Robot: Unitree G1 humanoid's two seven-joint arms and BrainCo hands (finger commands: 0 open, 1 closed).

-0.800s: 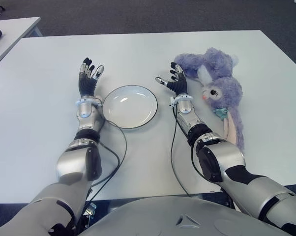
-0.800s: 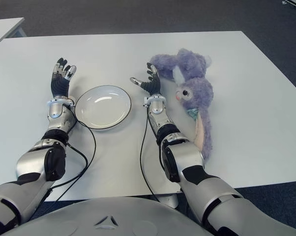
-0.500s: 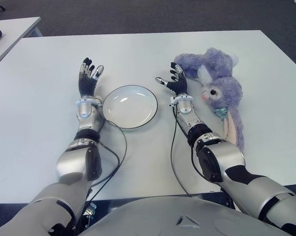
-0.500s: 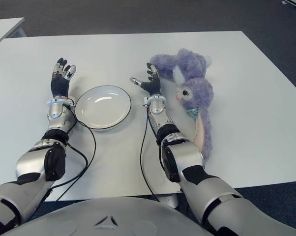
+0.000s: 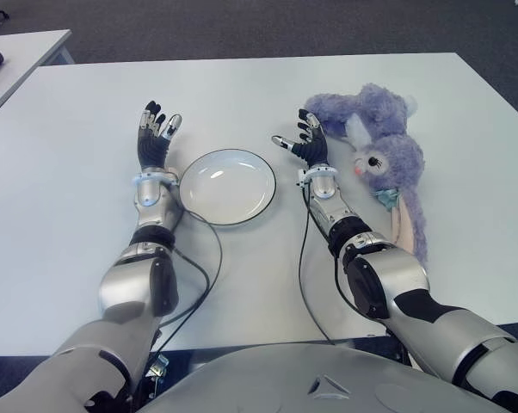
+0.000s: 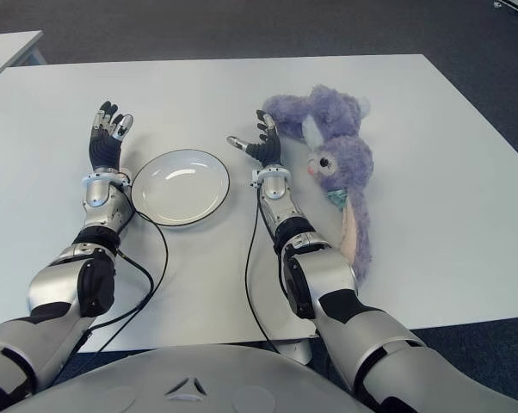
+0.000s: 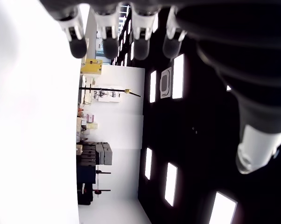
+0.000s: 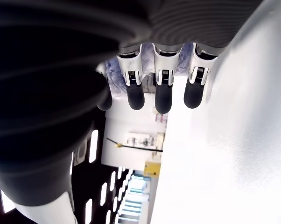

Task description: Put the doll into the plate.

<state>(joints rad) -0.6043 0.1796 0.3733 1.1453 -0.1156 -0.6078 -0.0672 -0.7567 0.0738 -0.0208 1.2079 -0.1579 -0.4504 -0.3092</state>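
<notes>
My right hand (image 5: 304,142) shows mid-frame, fingers spread and empty, between the white plate (image 5: 225,187) and the purple plush bunny (image 5: 381,163) lying right of centre, ready to reach. My left hand (image 5: 154,138), open too, flanks the plate's left.

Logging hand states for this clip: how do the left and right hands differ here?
The left hand shows left of the plate; the right hand shows between the plate and the doll. The right hand's fingers reach the doll's near edge, though contact is unclear; the left hand has nothing close but the plate. Both are open, fingers pointing away from the robot, holding nothing.
</notes>
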